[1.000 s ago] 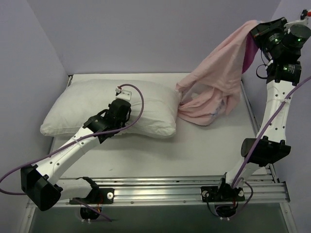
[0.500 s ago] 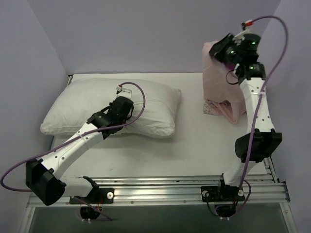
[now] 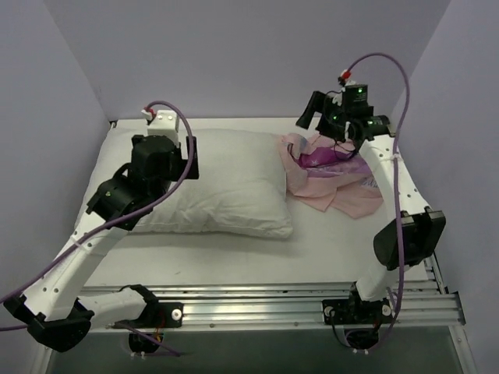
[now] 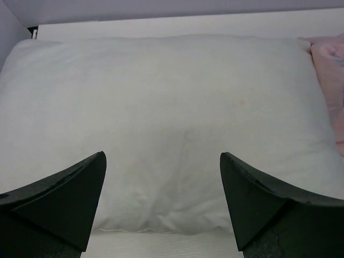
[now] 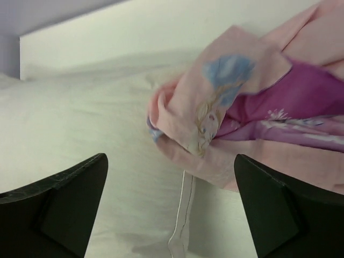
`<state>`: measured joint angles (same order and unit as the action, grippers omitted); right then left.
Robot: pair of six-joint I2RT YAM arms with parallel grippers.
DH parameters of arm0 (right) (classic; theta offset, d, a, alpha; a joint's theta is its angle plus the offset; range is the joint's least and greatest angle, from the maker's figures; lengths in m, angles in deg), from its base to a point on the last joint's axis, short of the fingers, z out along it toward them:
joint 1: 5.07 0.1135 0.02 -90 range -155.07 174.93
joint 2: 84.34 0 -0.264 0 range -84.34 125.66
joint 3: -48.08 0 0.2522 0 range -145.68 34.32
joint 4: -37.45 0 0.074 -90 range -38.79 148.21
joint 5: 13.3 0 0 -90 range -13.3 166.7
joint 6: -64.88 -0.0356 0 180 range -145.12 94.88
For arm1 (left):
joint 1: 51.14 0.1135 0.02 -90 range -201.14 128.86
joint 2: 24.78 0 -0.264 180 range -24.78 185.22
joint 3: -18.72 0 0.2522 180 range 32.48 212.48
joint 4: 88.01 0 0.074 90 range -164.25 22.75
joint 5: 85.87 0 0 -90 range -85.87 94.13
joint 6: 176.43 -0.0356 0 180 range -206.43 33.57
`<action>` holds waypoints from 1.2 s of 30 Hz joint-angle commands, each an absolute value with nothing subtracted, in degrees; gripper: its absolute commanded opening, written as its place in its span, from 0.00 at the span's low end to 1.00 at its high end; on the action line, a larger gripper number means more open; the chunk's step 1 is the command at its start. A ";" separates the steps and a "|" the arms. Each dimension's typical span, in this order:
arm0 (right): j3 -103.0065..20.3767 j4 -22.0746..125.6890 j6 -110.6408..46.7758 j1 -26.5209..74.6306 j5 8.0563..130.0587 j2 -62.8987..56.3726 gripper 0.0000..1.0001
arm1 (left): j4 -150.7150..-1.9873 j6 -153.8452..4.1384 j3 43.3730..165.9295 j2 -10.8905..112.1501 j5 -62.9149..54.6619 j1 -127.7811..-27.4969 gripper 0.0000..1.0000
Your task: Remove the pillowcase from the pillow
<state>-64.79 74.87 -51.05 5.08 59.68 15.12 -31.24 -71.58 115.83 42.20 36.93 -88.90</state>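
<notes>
The plain white pillow (image 3: 226,183) lies bare across the middle and left of the table. It fills the left wrist view (image 4: 172,107). Right of it, the pink pillowcase (image 3: 335,179) lies in a crumpled heap that touches the pillow's right end, with its purple printed face showing in the folds (image 5: 258,107). My left gripper (image 3: 168,160) hovers open above the pillow's left half with nothing between its fingers (image 4: 162,161). My right gripper (image 3: 323,125) hangs open above the heap's far edge and holds nothing (image 5: 171,161).
The white table (image 3: 234,257) is closed in by lavender walls at the back and on both sides. A metal rail (image 3: 257,300) with the arm bases runs along the near edge. The right arm's elbow (image 3: 409,238) stands over the table's right side.
Both grippers have opened. The right one let go of the pillowcase, which dropped into a heap beside the pillow. The left arm lifted almost straight up off the pillow.
</notes>
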 commanded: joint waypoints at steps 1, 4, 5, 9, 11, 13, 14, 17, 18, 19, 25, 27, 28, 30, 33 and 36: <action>-68.78 75.90 -46.66 4.60 68.15 3.39 1.00 | -25.40 -70.88 121.42 38.25 37.45 -88.49 0.94; -66.94 76.52 -45.16 4.60 73.34 -4.08 1.00 | -22.58 -70.96 124.06 34.92 37.80 -88.58 0.94; -64.93 76.35 -44.55 4.60 76.40 -8.62 1.00 | -22.05 -70.96 124.76 33.86 37.88 -88.58 0.94; -57.98 74.95 -42.62 4.51 84.86 -20.92 1.00 | -19.06 -70.35 125.56 28.50 38.59 -88.58 0.94; -53.78 74.68 -40.86 4.60 88.36 -28.57 1.00 | -17.74 -70.09 125.03 24.46 39.11 -88.58 0.94; -50.86 74.50 -39.63 4.51 91.01 -33.60 1.00 | -17.04 -70.00 122.67 19.55 40.16 -88.58 0.94; -49.54 74.59 -39.01 4.60 92.24 -38.42 1.00 | -16.42 -69.65 121.87 17.95 40.95 -88.58 0.94; -44.79 75.99 -36.81 4.60 96.55 -47.04 1.00 | -13.87 -68.77 119.41 12.24 41.92 -88.58 0.94; -42.61 76.52 -36.46 4.60 97.69 -48.91 1.00 | -13.26 -68.59 118.71 10.92 43.15 -88.49 0.94; -41.54 77.66 -35.93 4.60 98.14 -50.84 1.00 | -12.12 -68.24 117.22 8.47 43.59 -88.58 0.94; -33.81 81.44 -37.16 4.68 99.55 -62.62 1.00 | -11.58 -67.45 110.80 -0.24 45.53 -88.58 0.94; -32.83 81.80 -37.51 4.77 99.46 -65.00 1.00 | -11.84 -67.10 108.69 -1.39 45.27 -88.58 0.94; -32.39 81.97 -37.42 4.86 99.29 -65.44 1.00 | -12.19 -66.92 108.07 -2.18 45.18 -88.49 0.94; -32.39 82.15 -37.42 4.95 99.29 -66.24 1.00 | -12.20 -66.75 106.67 -2.36 45.18 -88.58 0.94; -32.74 82.15 -37.16 4.86 99.72 -66.50 1.00 | -12.02 -66.13 105.70 -2.01 45.62 -88.58 0.94; -33.09 82.24 -36.98 4.95 99.90 -66.33 1.00 | -12.02 -65.17 104.73 -1.66 46.23 -88.58 0.94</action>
